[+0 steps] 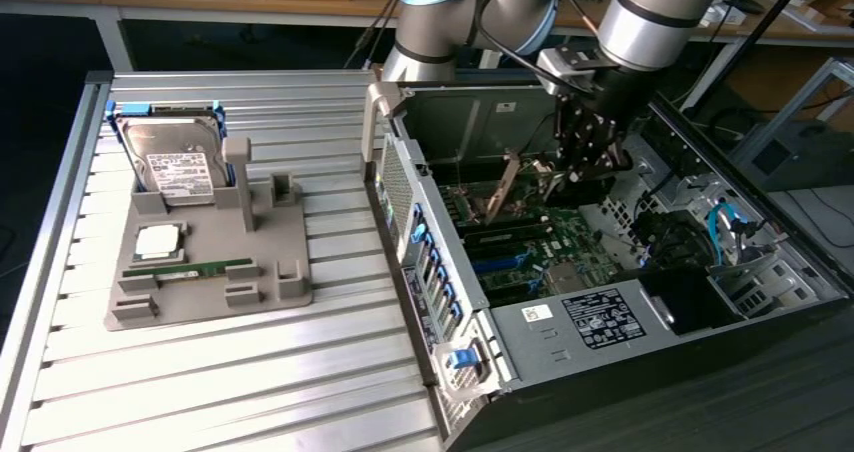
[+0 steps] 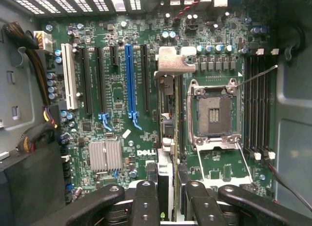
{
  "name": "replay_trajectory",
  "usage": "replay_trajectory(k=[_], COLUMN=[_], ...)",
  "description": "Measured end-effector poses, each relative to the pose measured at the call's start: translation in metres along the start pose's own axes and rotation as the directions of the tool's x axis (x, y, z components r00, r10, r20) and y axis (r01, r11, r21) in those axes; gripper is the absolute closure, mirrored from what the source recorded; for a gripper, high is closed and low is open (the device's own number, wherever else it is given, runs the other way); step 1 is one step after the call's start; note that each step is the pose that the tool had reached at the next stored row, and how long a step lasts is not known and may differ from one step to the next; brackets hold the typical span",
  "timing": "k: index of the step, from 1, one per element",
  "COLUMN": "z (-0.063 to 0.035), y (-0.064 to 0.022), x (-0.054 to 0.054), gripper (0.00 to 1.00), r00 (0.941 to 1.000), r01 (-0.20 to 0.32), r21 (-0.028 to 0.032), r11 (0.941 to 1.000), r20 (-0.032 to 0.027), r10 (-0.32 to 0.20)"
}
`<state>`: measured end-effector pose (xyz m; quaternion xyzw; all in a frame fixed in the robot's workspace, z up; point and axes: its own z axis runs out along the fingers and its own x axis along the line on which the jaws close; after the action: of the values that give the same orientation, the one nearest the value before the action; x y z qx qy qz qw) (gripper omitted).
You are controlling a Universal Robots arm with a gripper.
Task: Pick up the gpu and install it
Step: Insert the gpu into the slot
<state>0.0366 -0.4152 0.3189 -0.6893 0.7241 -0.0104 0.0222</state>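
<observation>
Gripper fingers (image 2: 146,206) are filling the nearest edge of the wrist view, two dark pads on either side of the gpu (image 2: 166,138), which they are clamping between them. The gripper (image 2: 165,206) is partly closed on the card's thin body, so the card is appearing edge-on, blade-like, running straight away from the jaws toward the motherboard (image 2: 117,113) below. Its pale metal bracket (image 2: 171,62) is sitting at the far end of that line.

Beyond the card, the board's expansion slots are lying parallel to the card's long axis: the blue slot (image 2: 128,79) and the black ones beside it are standing off to one side, and the open CPU socket (image 2: 213,113) is sitting on the other side. The card is hanging over the strip between a black slot and the socket (whether its lower edge is already touching a slot is hard to judge from this angle).

In the exterior view the gripper (image 1: 587,162) is reaching down into the open computer case (image 1: 561,312), with the card (image 1: 502,187) showing as a tilted brownish strip by it. Farther off, toward the exterior view's left, a grey parts tray (image 1: 214,272) is holding the hard drive (image 1: 174,162), well apart from the case.
</observation>
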Motion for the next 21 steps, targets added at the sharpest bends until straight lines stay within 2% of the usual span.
replay_trajectory(k=[21], z=[0.0009], y=[0.0052], x=[0.0022], gripper=[0.73], r00=[1.0000], r01=[0.000], r21=[0.0000], r11=[1.0000], r20=[-0.0001], r10=[0.000])
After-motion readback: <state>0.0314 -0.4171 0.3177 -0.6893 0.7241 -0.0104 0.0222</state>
